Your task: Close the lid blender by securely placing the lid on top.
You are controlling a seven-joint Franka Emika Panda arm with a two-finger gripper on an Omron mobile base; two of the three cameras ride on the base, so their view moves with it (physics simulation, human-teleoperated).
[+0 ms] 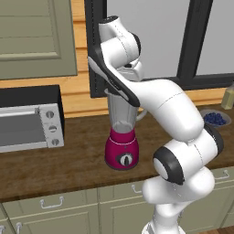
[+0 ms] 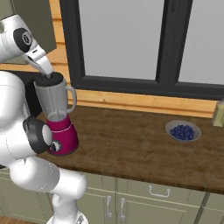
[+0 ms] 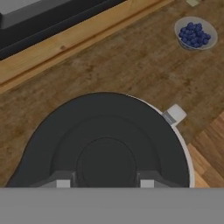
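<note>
With the gripper (image 3: 105, 183) clamped on the lid (image 3: 105, 144), it should be centred on the blender (image 2: 59, 116) rim and pressed flat.

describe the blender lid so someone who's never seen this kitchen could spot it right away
Find the wooden counter under the window, then the blender with the magenta base. The lid is the flat round black cap on its clear jar, unlike the bowl of blueberries farther along.

Bare brown wooden worktop (image 2: 131, 140) lies open between the magenta-based clear-jar blender (image 2: 59, 118) and the far-right shallow bowl of blue berries (image 2: 183, 131); a silver toaster oven (image 1: 29, 121) blocks the left.
</note>
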